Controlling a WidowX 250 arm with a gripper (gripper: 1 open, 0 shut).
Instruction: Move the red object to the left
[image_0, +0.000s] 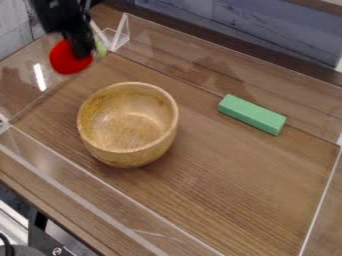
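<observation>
Red object, glossy and rounded, blurred under the claw.

No readable text, labels or numbers, view somewhat blurry

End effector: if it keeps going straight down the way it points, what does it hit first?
Likely the bare wooden table left of the wooden bowl. The end effector points steeply down with the red object gripped, so the fruit would touch first. Depth is uncertain.

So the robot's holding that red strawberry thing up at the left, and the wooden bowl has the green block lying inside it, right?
Not quite. The camera view shows the wooden bowl empty; the green block lies on the table to its right. The gripper does hold the red strawberry at the left.
</observation>
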